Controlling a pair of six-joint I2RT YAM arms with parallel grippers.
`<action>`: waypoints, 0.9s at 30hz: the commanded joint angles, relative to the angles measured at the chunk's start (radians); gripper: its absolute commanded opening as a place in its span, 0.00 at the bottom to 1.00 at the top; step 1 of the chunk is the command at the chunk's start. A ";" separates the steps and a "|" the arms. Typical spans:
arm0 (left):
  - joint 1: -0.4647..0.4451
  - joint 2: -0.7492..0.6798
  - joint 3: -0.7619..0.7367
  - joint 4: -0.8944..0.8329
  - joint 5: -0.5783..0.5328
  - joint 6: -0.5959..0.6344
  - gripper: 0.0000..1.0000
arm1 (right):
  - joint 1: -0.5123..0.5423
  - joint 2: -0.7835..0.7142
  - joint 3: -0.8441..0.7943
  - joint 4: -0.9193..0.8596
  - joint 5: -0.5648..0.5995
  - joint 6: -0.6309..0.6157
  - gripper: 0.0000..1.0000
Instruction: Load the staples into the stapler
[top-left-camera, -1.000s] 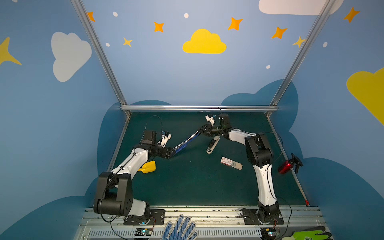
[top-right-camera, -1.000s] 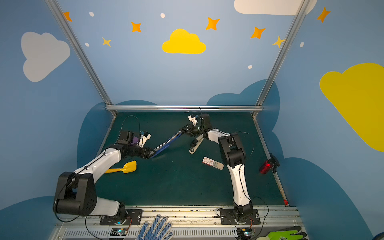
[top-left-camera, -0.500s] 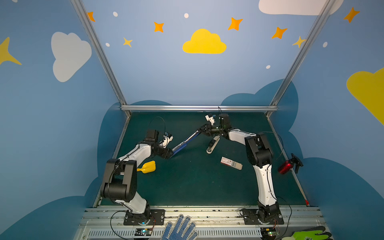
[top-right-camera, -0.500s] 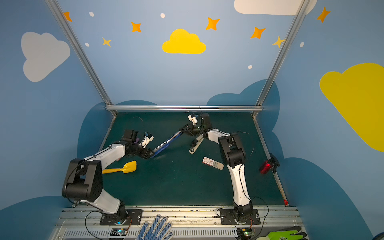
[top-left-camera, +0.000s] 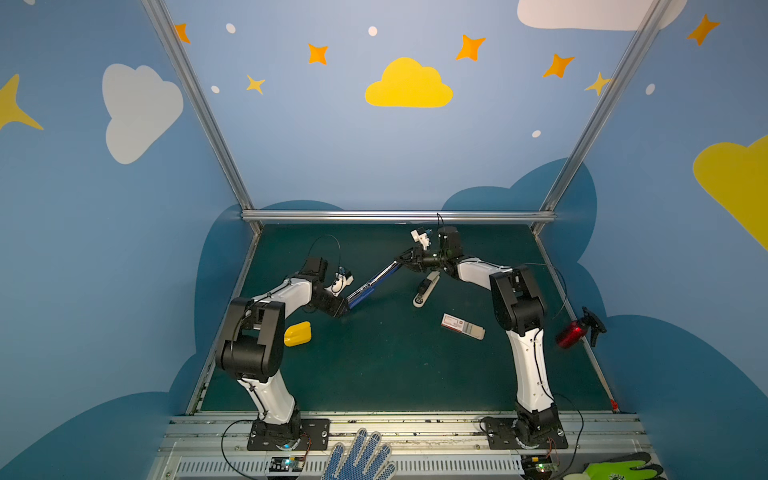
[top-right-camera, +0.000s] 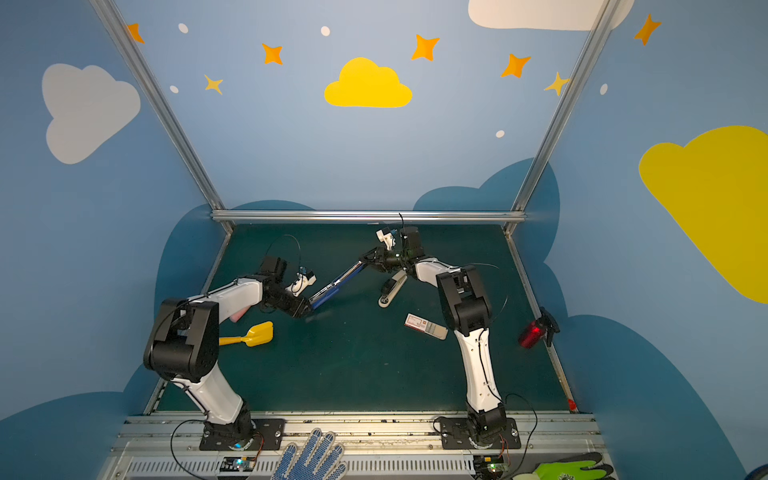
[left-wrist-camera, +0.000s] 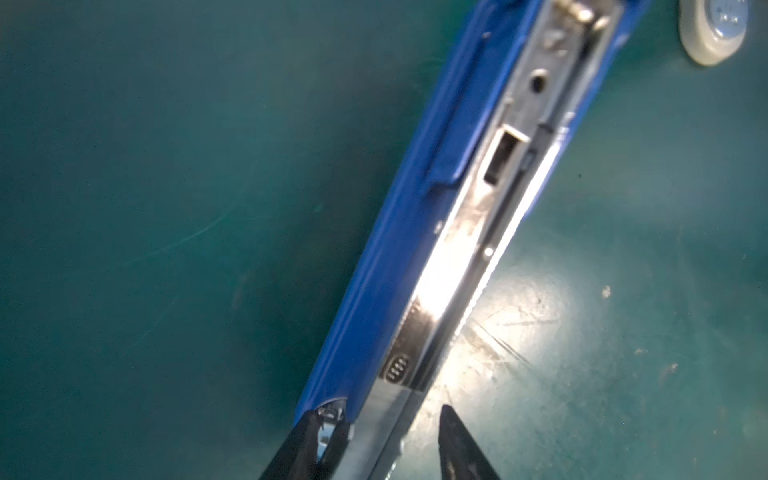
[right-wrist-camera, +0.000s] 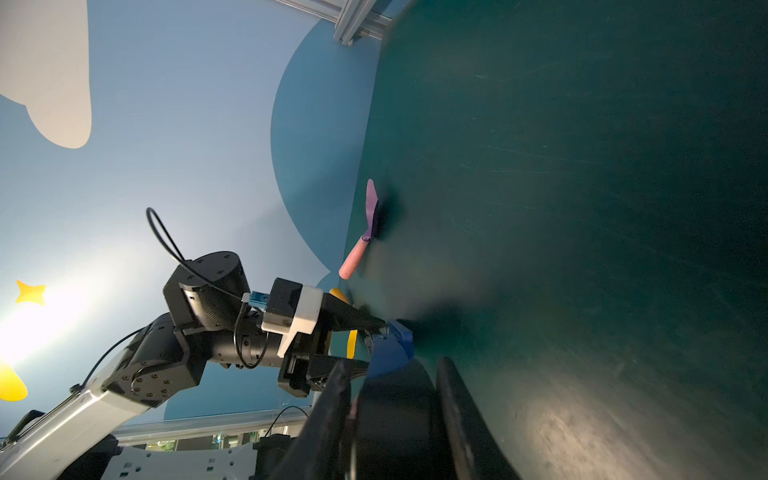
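The small flat white cardboard staple box (top-left-camera: 462, 326) has a red mark and grey print on its lid, too small to read in both top views. Its greyish-beige tray shows at 1 end. The box lies flat on the dark green mat (top-left-camera: 374, 374) near the right arm, well apart from both grippers.

The long blue plastic stapler (left-wrist-camera: 399, 249) is opened out with its shiny metal rail bare. A small oval stamp on the rail is too blurred to read. The right gripper (top-left-camera: 406, 262) is clamped on the stapler's dark far end. The left gripper (left-wrist-camera: 376, 415) straddles the near end with its jaws partly apart: 1 finger touches the blue tip, and the other stands just clear of the rail.

A grey-white stapler (top-left-camera: 426, 289) lies beside the right gripper, and its label is unreadable.
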 joint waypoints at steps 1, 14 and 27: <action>-0.019 -0.012 -0.014 -0.007 0.007 -0.030 0.41 | -0.011 0.009 0.033 0.046 -0.038 0.008 0.24; -0.083 -0.130 -0.127 0.113 -0.021 -0.083 0.39 | -0.040 0.044 0.065 0.026 -0.037 -0.005 0.24; -0.105 -0.116 -0.157 0.179 -0.049 -0.104 0.27 | -0.045 0.057 0.057 0.029 -0.033 -0.005 0.24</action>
